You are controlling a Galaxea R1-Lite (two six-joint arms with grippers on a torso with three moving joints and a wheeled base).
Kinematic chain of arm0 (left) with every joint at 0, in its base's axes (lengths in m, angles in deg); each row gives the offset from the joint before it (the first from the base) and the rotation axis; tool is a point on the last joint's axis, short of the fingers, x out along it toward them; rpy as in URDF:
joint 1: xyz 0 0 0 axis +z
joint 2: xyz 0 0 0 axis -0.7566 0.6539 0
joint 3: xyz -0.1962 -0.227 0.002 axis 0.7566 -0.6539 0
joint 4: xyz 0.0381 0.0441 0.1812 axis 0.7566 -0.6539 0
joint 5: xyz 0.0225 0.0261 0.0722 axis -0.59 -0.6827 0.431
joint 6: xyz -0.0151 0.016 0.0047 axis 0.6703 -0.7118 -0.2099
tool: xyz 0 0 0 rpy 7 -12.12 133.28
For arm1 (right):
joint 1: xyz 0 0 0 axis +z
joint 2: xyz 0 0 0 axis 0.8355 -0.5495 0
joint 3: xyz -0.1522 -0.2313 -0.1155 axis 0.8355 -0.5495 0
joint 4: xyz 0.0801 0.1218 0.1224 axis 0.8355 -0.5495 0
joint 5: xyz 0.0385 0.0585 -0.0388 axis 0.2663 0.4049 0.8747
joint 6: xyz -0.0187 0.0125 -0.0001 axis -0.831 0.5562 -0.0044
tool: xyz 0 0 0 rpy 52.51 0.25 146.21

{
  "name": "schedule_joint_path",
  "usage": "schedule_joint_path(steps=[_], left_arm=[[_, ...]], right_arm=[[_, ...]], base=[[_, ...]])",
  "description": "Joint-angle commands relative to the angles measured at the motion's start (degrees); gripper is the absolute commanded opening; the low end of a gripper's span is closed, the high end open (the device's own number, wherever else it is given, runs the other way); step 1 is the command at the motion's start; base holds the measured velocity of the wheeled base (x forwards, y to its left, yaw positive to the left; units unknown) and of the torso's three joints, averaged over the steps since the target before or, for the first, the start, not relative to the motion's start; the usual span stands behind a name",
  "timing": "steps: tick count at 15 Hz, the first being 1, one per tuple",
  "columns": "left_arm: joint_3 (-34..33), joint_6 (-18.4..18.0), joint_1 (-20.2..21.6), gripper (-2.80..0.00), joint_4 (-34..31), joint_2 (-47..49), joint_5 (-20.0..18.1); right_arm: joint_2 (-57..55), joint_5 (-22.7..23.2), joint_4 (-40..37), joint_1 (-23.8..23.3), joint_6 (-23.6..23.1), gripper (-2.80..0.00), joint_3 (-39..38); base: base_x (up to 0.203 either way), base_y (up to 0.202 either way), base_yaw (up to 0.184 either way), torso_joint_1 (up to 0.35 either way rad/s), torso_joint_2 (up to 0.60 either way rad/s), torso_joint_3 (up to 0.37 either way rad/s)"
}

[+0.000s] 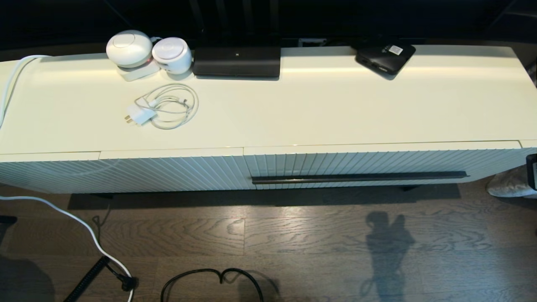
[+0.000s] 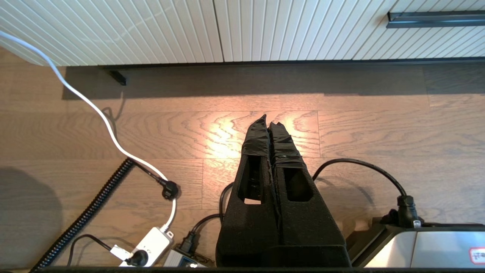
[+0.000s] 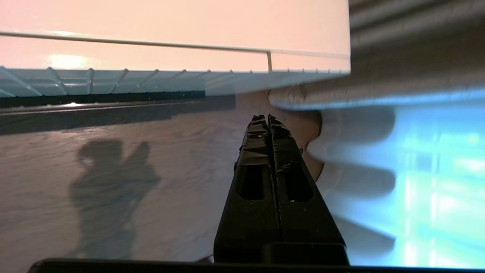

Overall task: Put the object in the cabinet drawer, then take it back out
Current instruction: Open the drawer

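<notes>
Left pincer (image 2: pixel 268 125): closed, empty, hanging low over the wood floor (image 2: pixel 363 125) before the cabinet. Right pincer (image 3: pixel 267 120): closed, empty, low off the cabinet's right end, near a pale curtain (image 3: pixel 379 125).

Cabinet drawer (image 1: pixel 369 161): shut, handle bar (image 1: pixel 358 178) untouched.

Umbrella: not seen in any view; whereabouts cannot be told.

Step, by judgement: nothing yet begun, or all finished. Next calls for finding the umbrella and pulling the handle bar.

Counter (image 1: pixel 335 109) holdings: two white round devices (image 1: pixel 149 51), coiled charger cable (image 1: pixel 165 105), black bar (image 1: pixel 237 61), flat black box (image 1: pixel 385 56). None blocking the drawer.

Floor: loose cables (image 2: pixel 113 140), power strip (image 2: pixel 151 246).
</notes>
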Motion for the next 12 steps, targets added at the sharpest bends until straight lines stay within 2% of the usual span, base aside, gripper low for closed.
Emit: schedule_joint_path(steps=[1, 3, 5, 7, 8, 9, 12], left_arm=[[0.04, 0.09, 0.01, -2.80, 0.02, -0.10, 0.01], [0.03, 0.09, 0.01, -2.80, 0.02, -0.10, 0.01], [0.04, 0.09, 0.01, -2.80, 0.02, -0.10, 0.01], [-0.03, 0.09, 0.01, -2.80, 0.02, -0.10, 0.01], [-0.04, 0.09, 0.01, -2.80, 0.02, -0.10, 0.01], [0.03, 0.07, 0.01, -2.80, 0.02, -0.10, 0.01], [-0.05, 0.09, 0.01, -2.80, 0.02, -0.10, 0.01]], right_arm=[[-1.09, -3.26, -9.23, 1.50, 9.50, -2.80, 4.38], [-0.75, -6.12, -16.83, 6.46, 9.62, -2.80, 9.43], [-1.37, -8.58, -23.37, 13.86, 7.12, -2.80, 14.60], [-3.85, -9.46, -27.92, 22.66, 1.66, -2.80, 18.79], [-5.94, -9.73, -28.91, 26.52, -3.25, -2.80, 20.32], [-7.78, -9.84, -29.16, 28.77, -7.82, -2.80, 22.00], [-10.05, -9.70, -29.31, 33.98, -13.69, -2.80, 25.90]], base=[[0.000, 0.000, 0.000, 0.000, 0.00, 0.000], [0.000, 0.000, 0.000, 0.000, 0.00, 0.000], [0.000, 0.000, 0.000, 0.000, 0.00, 0.000], [0.000, 0.000, 0.000, 0.000, 0.00, 0.000], [0.000, 0.000, 0.000, 0.000, 0.00, 0.000], [0.000, 0.000, 0.000, 0.000, 0.00, 0.000], [0.000, 0.000, 0.000, 0.000, 0.00, 0.000]])
